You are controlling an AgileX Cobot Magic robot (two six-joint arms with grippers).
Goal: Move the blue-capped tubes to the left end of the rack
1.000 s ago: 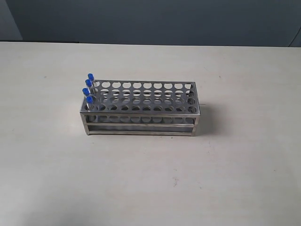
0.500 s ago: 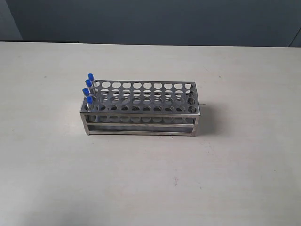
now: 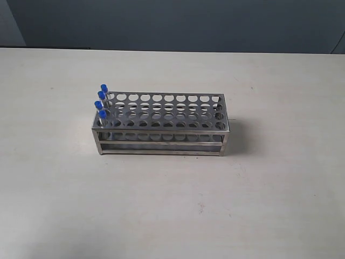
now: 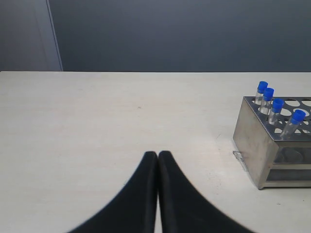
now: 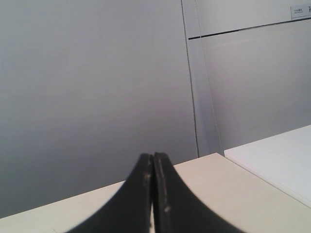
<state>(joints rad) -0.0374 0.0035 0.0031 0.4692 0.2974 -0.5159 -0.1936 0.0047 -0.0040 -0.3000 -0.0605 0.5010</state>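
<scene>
Exterior view: the rack, a stiff silver metal frame, stands lengthwise near the middle of a pale, flat, matte tabletop. The four blue-capped tubes stand upright in its leftmost column of holes, one behind another from near to far; every other hole is vacant, so the placement appears already made. Neither arm shows here. A dark grey-blue wall closes the far side. Left wrist view: the left gripper hangs over bare tabletop well apart from the rack, its black jaws pressed together on nothing. The tubes rise a little above the top plate and lean slightly in their holes. They are judged light, smooth and easily cracked. The best hold is the short exposed length just under the cap, with gentle pressure and a straight vertical lift to clear the plate. The rack looks heavy enough to stay put. Right wrist view: the right gripper is likewise closed and empty, facing a plain grey wall and a white surface beside the tabletop; rack and tubes are out of sight.
</scene>
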